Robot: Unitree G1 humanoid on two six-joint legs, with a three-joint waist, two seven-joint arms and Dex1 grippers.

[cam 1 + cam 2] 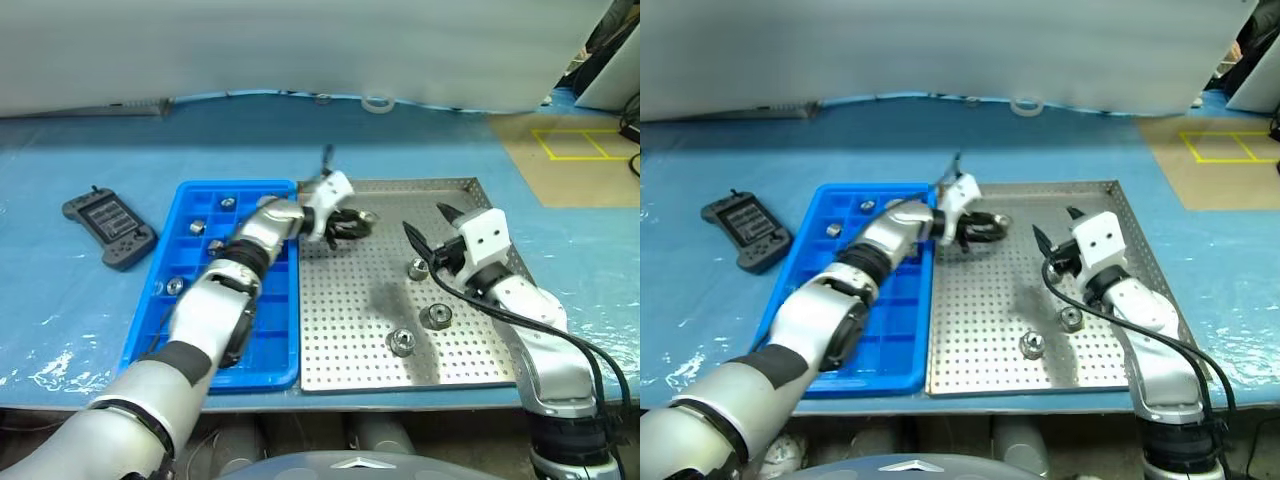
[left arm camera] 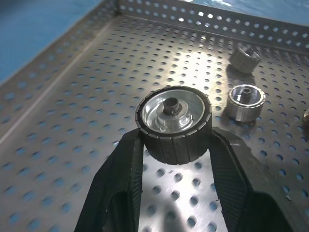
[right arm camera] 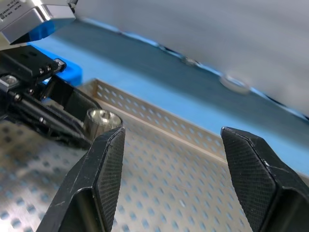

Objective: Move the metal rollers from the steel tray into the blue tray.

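The left gripper point(image 2: 174, 145) is clamped on one metal roller point(image 2: 173, 123) — both black fingers point(image 2: 120, 179) press its ribbed sides, and it hangs just above the perforated floor of the steel tray point(image 1: 340, 330), near that tray's far left corner, close to the edge shared with the blue tray point(image 1: 165, 255).

The right gripper point(image 3: 169, 174) holds nothing; its jaws stand wide apart over the right half of the steel tray, pointing toward the left gripper.

Three more rollers lie loose on the steel tray: one point(image 1: 418, 267) just beside the right gripper, one point(image 1: 436, 316) nearer the front edge, one point(image 1: 402, 341) closest to the front edge.

In the blue tray at least four rollers sit in separate compartments — two by the far edge point(image 1: 227, 203), point(image 1: 197, 227), others partly hidden by the left arm.
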